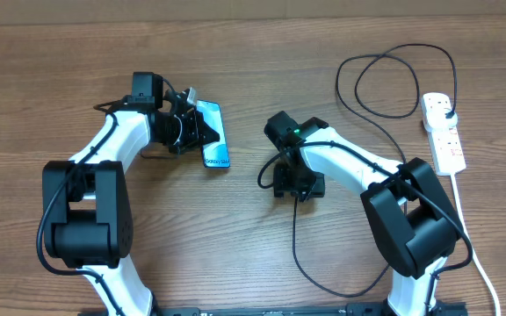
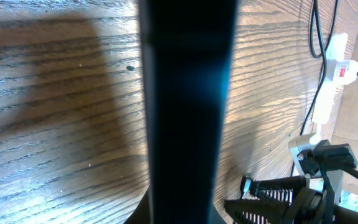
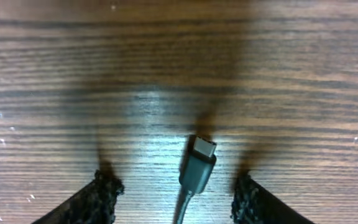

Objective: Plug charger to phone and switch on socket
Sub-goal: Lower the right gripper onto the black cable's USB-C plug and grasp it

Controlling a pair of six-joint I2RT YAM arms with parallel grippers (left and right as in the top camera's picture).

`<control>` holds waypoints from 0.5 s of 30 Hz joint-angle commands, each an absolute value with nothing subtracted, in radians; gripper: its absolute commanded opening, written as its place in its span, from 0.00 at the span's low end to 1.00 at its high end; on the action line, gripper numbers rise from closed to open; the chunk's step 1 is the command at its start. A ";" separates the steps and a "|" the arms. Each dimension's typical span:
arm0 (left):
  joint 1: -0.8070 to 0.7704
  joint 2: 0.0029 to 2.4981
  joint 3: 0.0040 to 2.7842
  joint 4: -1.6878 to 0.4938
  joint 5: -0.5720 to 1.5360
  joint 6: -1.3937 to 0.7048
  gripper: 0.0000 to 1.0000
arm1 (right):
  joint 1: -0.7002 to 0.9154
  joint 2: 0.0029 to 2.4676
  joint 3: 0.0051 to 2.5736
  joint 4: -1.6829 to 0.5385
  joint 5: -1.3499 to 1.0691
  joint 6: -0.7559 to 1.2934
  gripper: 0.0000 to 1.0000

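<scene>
Overhead, the phone (image 1: 215, 139) is seen at about 10 o'clock from the middle of the tabletop (image 1: 235, 53), screen up, its long axis running roughly 12 to 6. The left pincer (image 1: 196, 123) is clamped on it from the 9 o'clock side. In the left wrist view the phone (image 2: 185, 112) fills the centre as a dark upright bar, and the fingers holding it are not seen. The socket (image 1: 444, 132) lies at the 2 o'clock edge of the tabletop, with the charger's black plug (image 1: 447, 106) seated near its 12 o'clock end and a white cord (image 1: 484, 274) leaving toward 5 o'clock. The same socket (image 2: 335, 62) is seen far off at 2 o'clock in the left wrist view. The charger (image 1: 294, 237) is looped near the socket and also trails from the right pincer (image 1: 295, 184) toward 6 o'clock. In the right wrist view the connector tip (image 3: 199, 163) lies flat on the wood, pointing to 12 o'clock. The right pincer (image 3: 174, 190) is lowered over it with its fingers (image 3: 101, 196) apart, one on each side, and neither is seen touching the tip.
</scene>
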State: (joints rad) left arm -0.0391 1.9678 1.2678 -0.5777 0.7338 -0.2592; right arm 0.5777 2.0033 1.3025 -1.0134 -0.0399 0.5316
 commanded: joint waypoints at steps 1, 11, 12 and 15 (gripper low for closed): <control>-0.045 1.967 1.271 -0.571 0.775 -0.243 0.04 | 0.574 2.088 1.263 -0.981 0.014 0.606 0.56; -0.045 1.967 1.271 -0.571 0.776 -0.244 0.04 | 0.574 2.088 1.262 -1.035 0.013 0.656 0.36; -0.045 1.967 1.271 -0.571 0.776 -0.244 0.04 | 0.574 2.088 1.262 -1.039 0.013 0.656 0.36; -0.045 1.967 1.271 -0.571 0.776 -0.244 0.04 | 0.574 2.088 1.262 -1.041 0.013 0.656 0.35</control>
State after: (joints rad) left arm -0.0391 1.9678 1.2678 -0.5774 0.7338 -0.2596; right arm 0.5774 2.0048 1.3079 -1.0264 -0.0544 0.6334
